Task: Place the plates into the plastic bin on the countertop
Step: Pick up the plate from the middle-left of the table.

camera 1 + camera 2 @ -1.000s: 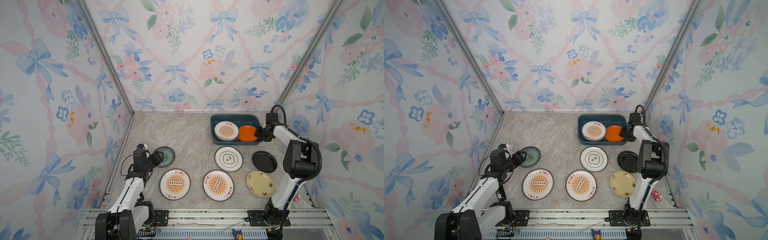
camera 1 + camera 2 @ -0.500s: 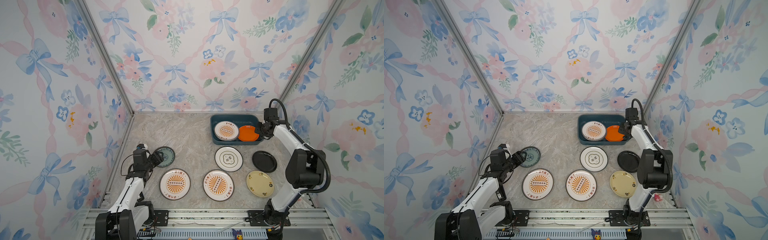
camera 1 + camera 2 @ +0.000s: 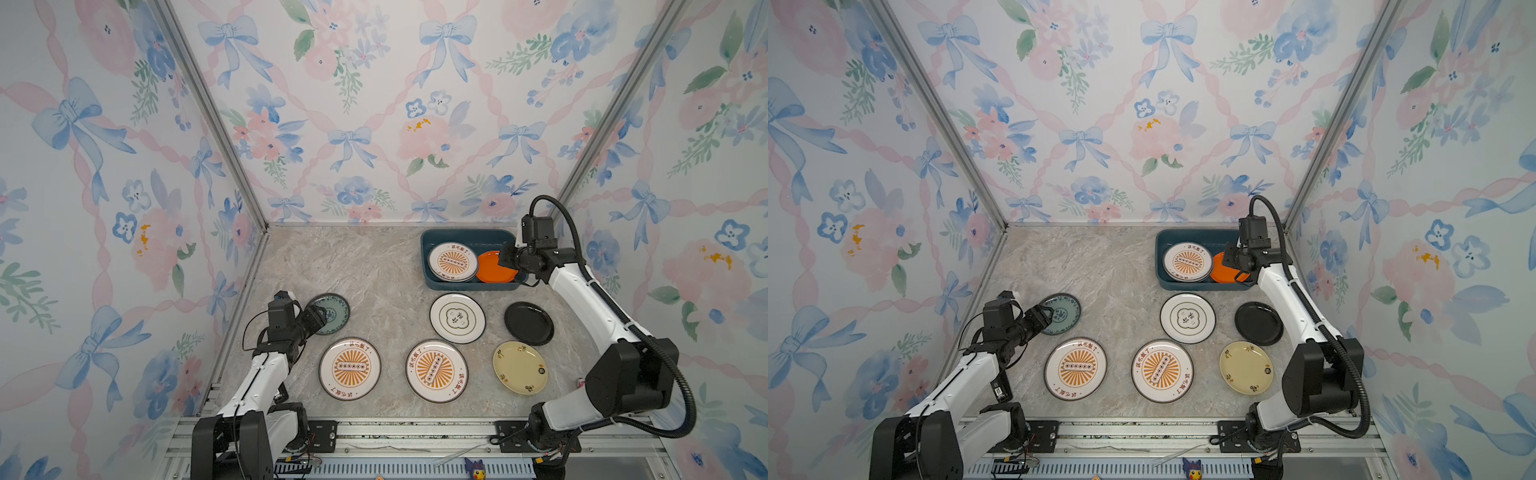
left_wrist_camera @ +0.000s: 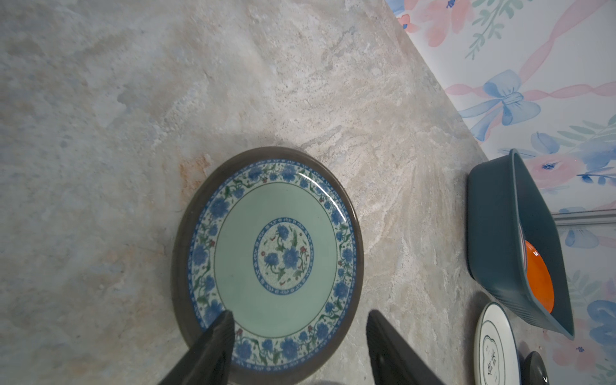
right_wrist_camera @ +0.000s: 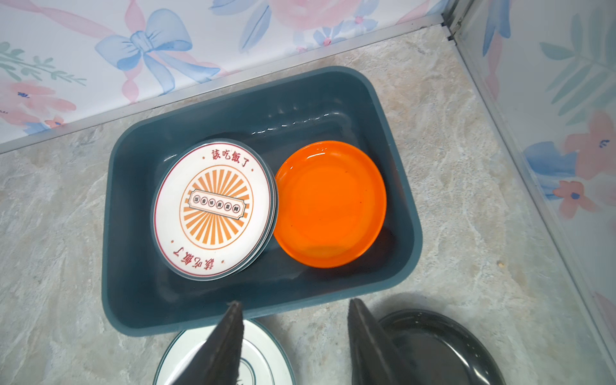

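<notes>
Nearest the rail, the left sunburst plate (image 3: 350,368), the middle sunburst plate (image 3: 436,371) and the yellow plate (image 3: 520,368) lay flat on the countertop (image 3: 374,270). Behind them sat the emblem plate (image 3: 457,318) and the black plate (image 3: 528,323). The left claw (image 4: 298,315) stood wide and empty, one finger over the teal plate (image 4: 273,246). Farthest back, the bin (image 3: 461,286) held a sunburst-topped plate stack (image 3: 453,262) beside the orange plate (image 3: 492,268); the right claw (image 5: 295,305) hung wide and empty above the bin's right end
</notes>
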